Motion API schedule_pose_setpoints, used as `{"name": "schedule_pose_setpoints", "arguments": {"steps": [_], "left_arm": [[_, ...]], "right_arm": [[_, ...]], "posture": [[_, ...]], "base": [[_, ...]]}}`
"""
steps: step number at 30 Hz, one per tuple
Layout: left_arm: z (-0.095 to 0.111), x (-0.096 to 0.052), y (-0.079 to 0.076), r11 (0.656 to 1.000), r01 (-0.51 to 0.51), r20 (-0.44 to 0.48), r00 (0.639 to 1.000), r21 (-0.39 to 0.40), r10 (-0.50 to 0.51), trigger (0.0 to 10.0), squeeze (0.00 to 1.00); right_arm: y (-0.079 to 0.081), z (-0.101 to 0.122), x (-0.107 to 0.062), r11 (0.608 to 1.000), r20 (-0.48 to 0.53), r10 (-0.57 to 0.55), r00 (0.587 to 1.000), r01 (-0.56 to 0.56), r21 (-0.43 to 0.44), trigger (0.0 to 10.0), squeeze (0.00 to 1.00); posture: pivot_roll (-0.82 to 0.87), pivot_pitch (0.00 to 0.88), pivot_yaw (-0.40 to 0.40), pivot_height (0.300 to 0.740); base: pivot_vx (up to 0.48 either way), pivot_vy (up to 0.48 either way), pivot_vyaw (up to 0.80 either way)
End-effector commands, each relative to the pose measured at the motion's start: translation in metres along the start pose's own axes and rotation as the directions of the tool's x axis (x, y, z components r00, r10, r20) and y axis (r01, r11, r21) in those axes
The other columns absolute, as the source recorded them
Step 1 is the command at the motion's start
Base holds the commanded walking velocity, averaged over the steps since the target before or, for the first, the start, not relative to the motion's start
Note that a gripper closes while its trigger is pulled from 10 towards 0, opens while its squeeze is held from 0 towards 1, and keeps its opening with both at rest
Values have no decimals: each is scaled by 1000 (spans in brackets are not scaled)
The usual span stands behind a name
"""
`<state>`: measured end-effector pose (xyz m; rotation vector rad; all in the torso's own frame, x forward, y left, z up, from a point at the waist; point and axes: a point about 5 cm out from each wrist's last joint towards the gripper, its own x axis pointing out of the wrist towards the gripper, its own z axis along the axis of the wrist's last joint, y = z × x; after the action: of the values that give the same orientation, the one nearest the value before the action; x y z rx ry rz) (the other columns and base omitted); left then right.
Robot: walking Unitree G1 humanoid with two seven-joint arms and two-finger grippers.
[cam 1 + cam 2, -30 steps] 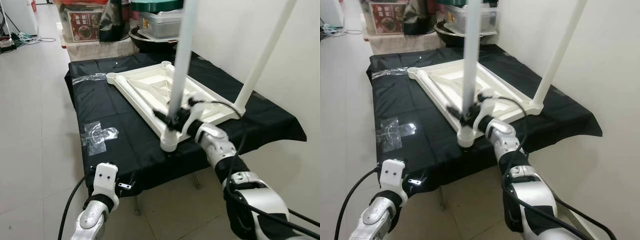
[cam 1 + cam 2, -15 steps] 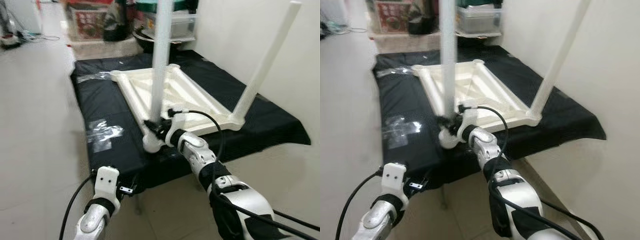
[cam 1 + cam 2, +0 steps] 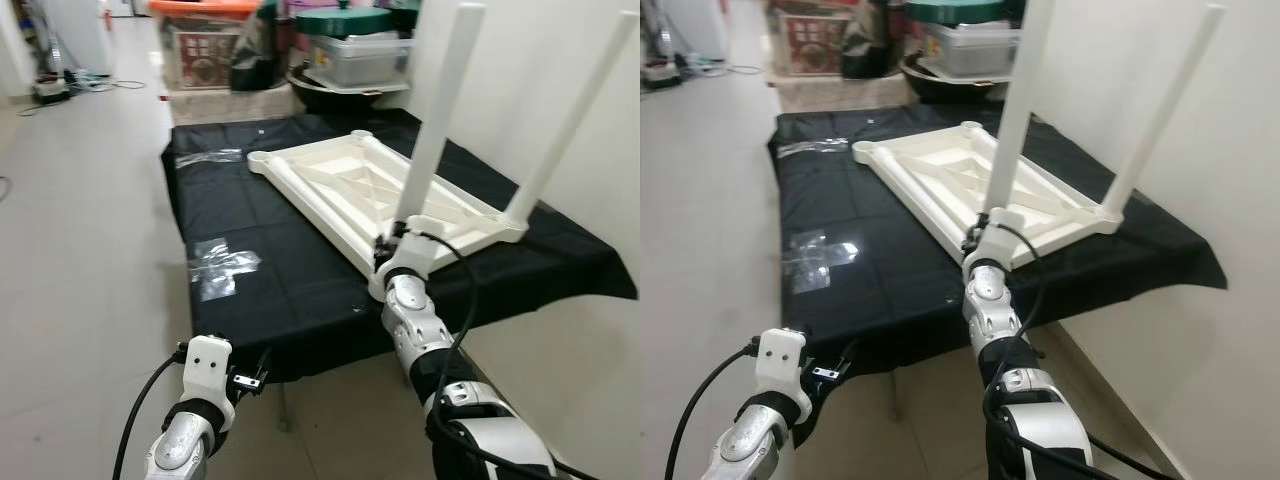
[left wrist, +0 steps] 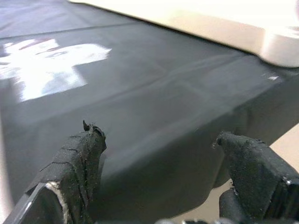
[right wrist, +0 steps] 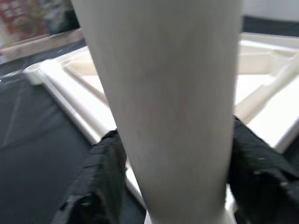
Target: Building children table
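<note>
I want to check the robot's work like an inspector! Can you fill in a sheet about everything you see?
Surface: black cloth covering a low stand.
Job's things: white tabletop lying upside down; near leg and far leg standing in its corners.
Clutter: clear tape stuck on the cloth.
End effectors: right end effector shut on the near leg's base; left end effector open, by the cloth's front edge.
Cables: black cable looping along the right arm.
Surroundings: storage boxes behind, white wall at right.
</note>
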<state>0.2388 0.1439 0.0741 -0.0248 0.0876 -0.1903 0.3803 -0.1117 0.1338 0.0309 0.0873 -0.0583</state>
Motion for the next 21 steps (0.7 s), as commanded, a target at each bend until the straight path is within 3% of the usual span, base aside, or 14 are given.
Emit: {"name": "schedule_pose_setpoints", "arguments": {"steps": [1,2,4,6,7,8,9,10,11,15,18,19,20,21], "left_arm": [[-3,1,-1,1000,8,-10,1000,-6,-8,10000,0],[-4,2,-3,1000,23,-17,1000,14,-22,10000,0],[-8,1,-1,1000,21,-32,999,4,-21,10000,0],[-8,1,-1,1000,21,-32,999,4,-21,10000,0],[-10,1,-1,1000,22,-37,999,4,-22,10000,0],[-10,1,-1,1000,26,-40,999,8,-26,10000,0],[-10,1,-1,1000,26,-40,999,8,-26,10000,0],[-11,1,-3,999,32,-41,999,18,-32,10000,0],[-10,2,-4,999,35,-38,999,23,-34,10000,0],[-5,5,-1,1000,15,-14,1000,5,-15,10000,0],[-2,10,-4,997,54,-22,998,54,-53,10000,0],[-7,6,-5,997,52,-32,998,64,-50,10000,0],[-7,6,-5,997,52,-32,998,64,-50,10000,0],[-9,3,-3,998,36,-33,999,44,-35,10000,0]], "right_arm": [[8,8,2,997,28,77,997,-78,16,10000,1000],[16,24,7,981,86,189,978,-191,24,10000,0],[35,51,9,869,172,488,856,-495,1,10000,0],[35,51,9,869,172,488,856,-495,1,10000,0],[42,56,6,796,182,598,780,-605,-26,10000,0],[47,55,3,747,173,658,733,-664,-34,10000,0],[47,55,3,747,173,658,733,-664,-34,10000,0],[52,50,0,690,140,719,681,-723,-32,10000,0],[56,42,-3,664,100,747,658,-746,-55,10000,0],[63,18,-10,625,-10,779,627,-777,-75,10000,0],[74,1,-17,614,-62,783,619,-785,-86,9725,0],[81,1,-19,600,-45,795,605,-795,-92,0,0],[81,1,-19,600,-45,795,605,-795,-92,0,0],[81,0,-18,630,-53,771,635,-771,-93,0,0]], "posture": [[82,0,-81,740],[75,0,-72,740],[67,0,-75,740],[67,0,-75,740],[75,0,-79,740],[76,0,-79,740],[76,0,-79,740],[79,0,-81,740],[83,0,-86,740],[96,0,-99,740],[113,0,-105,740],[115,0,-99,740],[115,0,-99,740],[115,0,-100,740]], "base": [[0,0,0],[0,0,0],[0,0,0],[0,0,0],[0,0,0],[0,0,0],[0,0,0],[0,0,0],[0,0,0],[0,0,0],[0,0,0],[0,0,0],[0,0,0],[0,0,0]]}}
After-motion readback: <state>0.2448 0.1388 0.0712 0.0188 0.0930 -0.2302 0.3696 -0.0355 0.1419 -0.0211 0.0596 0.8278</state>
